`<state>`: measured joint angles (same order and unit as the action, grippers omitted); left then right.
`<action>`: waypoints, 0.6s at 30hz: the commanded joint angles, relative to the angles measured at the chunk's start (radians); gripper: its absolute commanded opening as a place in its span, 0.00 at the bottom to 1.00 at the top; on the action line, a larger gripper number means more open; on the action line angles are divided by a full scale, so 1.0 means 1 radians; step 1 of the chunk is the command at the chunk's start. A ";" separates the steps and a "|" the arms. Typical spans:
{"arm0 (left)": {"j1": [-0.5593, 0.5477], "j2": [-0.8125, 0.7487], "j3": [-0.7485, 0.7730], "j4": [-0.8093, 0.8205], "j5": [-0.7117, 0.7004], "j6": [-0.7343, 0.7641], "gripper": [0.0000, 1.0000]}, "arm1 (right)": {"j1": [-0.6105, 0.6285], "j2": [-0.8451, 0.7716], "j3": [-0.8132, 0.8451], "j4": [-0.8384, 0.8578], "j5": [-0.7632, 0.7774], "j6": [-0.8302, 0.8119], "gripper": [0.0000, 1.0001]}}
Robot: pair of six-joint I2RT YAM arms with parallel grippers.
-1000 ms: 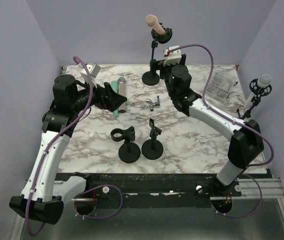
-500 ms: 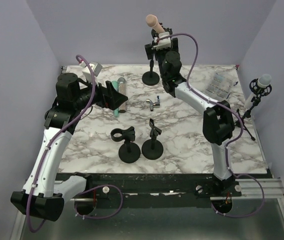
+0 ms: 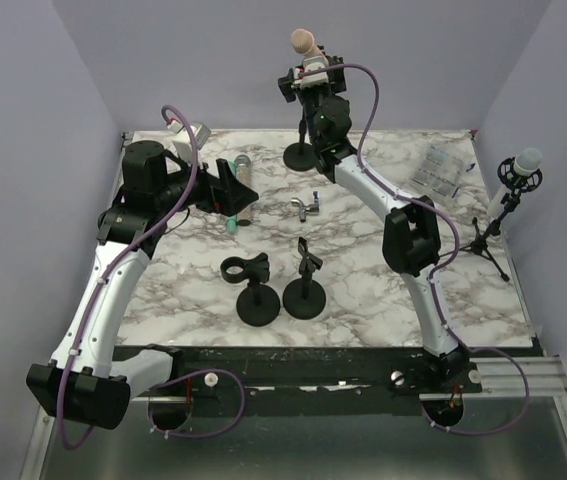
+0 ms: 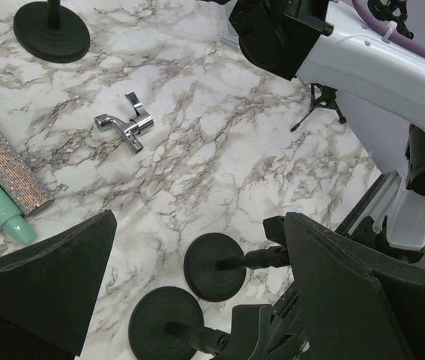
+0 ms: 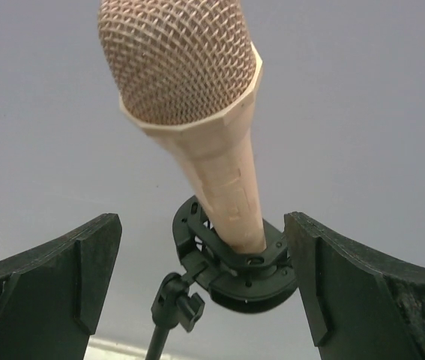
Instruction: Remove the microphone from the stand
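1. nearest the arm bases, an empty clip stand (image 3: pixel 253 295) and a bare stand (image 3: pixel 305 290) sit side by side on the marble worktop (image 3: pixel 383 290). neither matters for this step.
2. the left pincer (image 3: pixel 228 190) hangs over the left middle of the worktop, jaws spread wide and holding nothing, well apart from the task's things.
3. further back, the right pincer (image 5: pixel 201 225) is raised at the far edge, jaws fully spread and empty. the step in hand looks like the final approach to the grasp. to do it well, bring the pads level with the handle just above the mount, not the mesh head, and close squarely across it. then draw along the handle's own axis, so the stand is not dragged or tipped.
4. the microphone (image 5: pixel 197 112), peach with a mesh head, sits tilted in the ring clip (image 5: pixel 234 266) atop the far stand (image 3: pixel 300 155). in the wrist view its handle lies roughly centred between the two fingers, touching neither, with its head above them.
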<state>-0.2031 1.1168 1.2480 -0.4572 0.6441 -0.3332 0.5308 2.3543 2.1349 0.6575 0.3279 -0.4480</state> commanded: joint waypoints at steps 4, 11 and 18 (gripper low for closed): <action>0.004 0.032 0.028 -0.013 0.025 0.001 0.98 | -0.057 0.113 0.160 0.042 -0.064 0.020 1.00; 0.004 0.063 0.027 -0.015 0.020 0.006 0.98 | -0.075 0.158 0.198 0.066 -0.196 -0.011 0.99; 0.002 0.074 0.018 -0.003 0.031 -0.003 0.98 | -0.077 0.207 0.244 0.109 -0.222 -0.021 0.97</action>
<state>-0.2031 1.1915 1.2491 -0.4587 0.6472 -0.3336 0.4461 2.5229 2.3268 0.7059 0.1627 -0.4515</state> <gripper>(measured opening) 0.977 0.971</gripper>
